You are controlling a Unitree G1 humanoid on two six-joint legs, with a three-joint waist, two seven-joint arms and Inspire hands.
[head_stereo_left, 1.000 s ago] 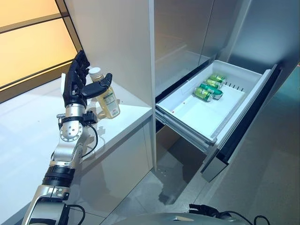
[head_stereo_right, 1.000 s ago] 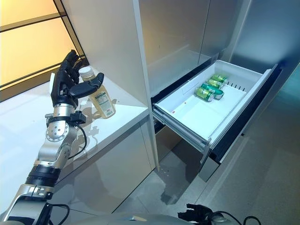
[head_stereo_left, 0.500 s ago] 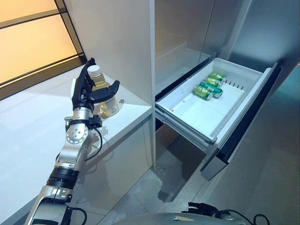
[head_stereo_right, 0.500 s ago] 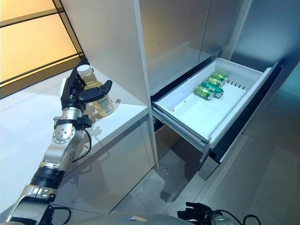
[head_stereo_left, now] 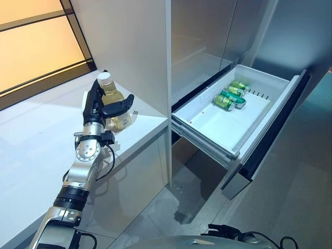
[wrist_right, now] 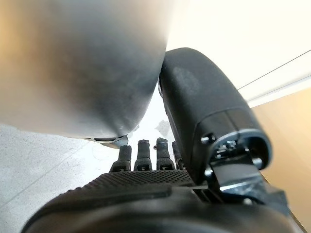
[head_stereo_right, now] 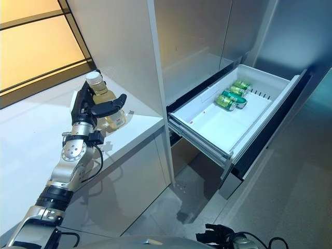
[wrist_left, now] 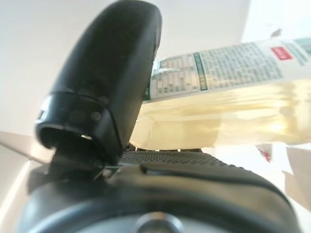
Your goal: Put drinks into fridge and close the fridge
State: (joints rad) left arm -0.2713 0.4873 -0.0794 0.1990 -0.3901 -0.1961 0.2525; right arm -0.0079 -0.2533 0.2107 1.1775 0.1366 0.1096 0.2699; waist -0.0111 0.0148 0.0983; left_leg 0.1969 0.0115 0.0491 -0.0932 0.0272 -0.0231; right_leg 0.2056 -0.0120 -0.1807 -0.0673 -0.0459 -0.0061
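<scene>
A clear bottle of pale yellow drink with a white cap stands on the white counter by the tall cabinet wall. My left hand is against it: straight fingers rise behind it to the cap and the thumb lies across the label in front. The bottle rests against the palm. The white fridge drawer stands pulled out to the right, with green cans lying at its back. My right hand hangs low beside a grey surface, fingers relaxed and empty.
The grey cabinet wall rises just right of the bottle. The counter's front edge runs close under my left hand. An orange window lines the back. Grey floor lies around the open drawer.
My left hand has moved down beside the bottle, with fingers behind and thumb across its front. The bottle stands about as before. The drawer is unchanged.
</scene>
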